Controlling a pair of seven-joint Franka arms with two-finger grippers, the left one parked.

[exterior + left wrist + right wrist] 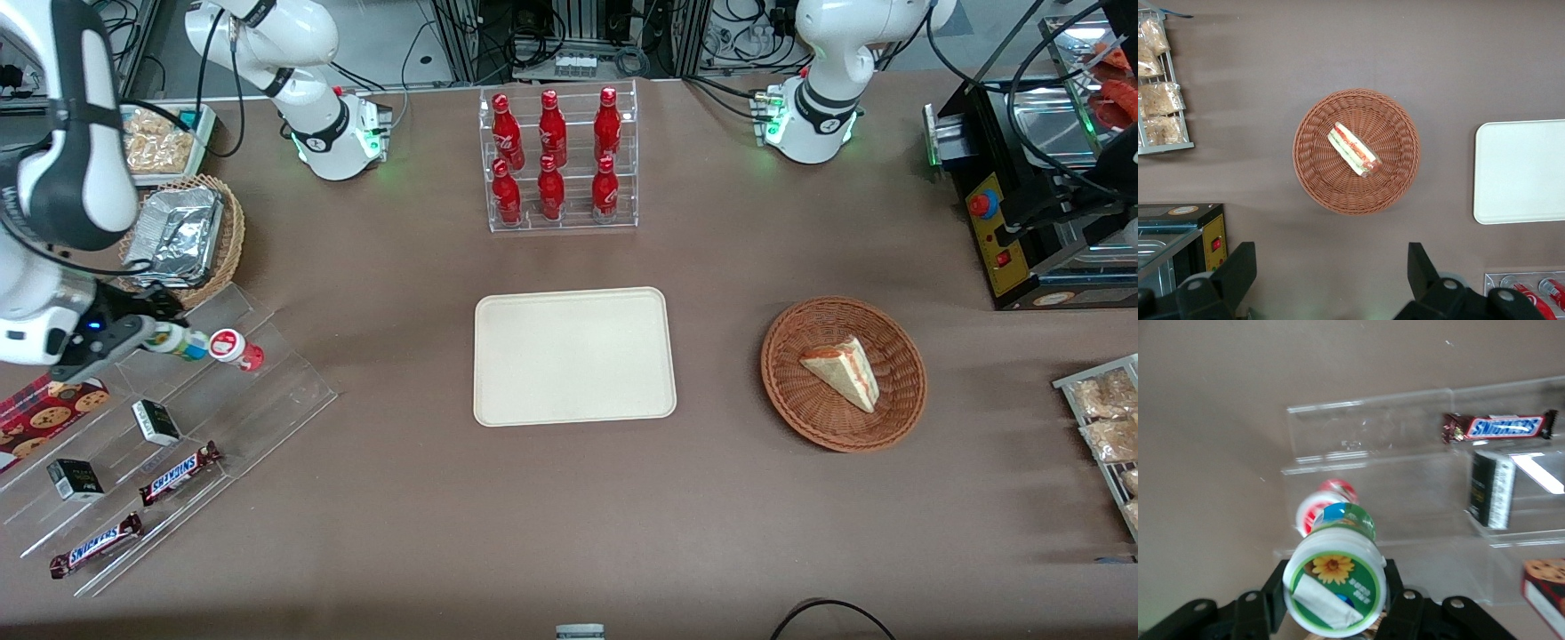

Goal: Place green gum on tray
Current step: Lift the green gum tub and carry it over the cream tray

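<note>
Now green gum (1335,588), clamped in gripper (1335,608)

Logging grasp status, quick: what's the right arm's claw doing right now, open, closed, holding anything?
Right claw: closed on the green gum, at the clear snack shelf beside the red-lidded bottle.

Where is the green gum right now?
The green gum sits between the fingers of the hand above the clear display shelf, beside the red-lidded bottle, toward the working arm's end, not on the tray.

Matt beige tray (574,356), clear glossy acrylic rack (222,391).
</note>
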